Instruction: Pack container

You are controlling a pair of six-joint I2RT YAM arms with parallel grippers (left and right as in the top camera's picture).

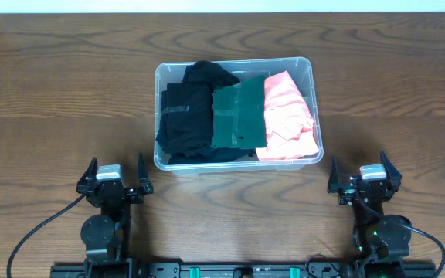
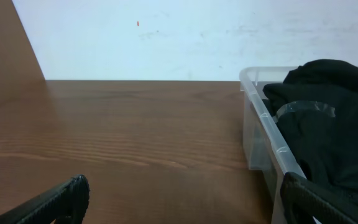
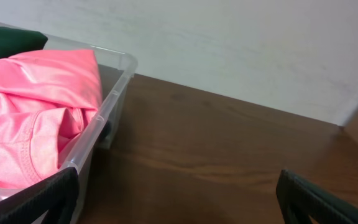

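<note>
Container [image 1: 159, 77] holds black, green and pink clothes [image 1: 238, 116].

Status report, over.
Left gripper and right gripper open, empty. Container holds black cloth, green cloth, pink cloth. Nothing seen blocking.

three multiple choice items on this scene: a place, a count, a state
1. Where in the container does the pink garment lie?
A) right end
B) left end
C) middle
2. How many colours of clothing are in it?
A) one
B) three
C) five
3. How do the jaws of the left gripper and right gripper stand?
A) both shut on cloth
B) one open, one shut
C) both open, empty

Answers:
1 A: it lies beside the green garment, opposite the black garment.
2 B: black, green and pink.
3 C: each pair is spread wide, holding nothing.
</note>
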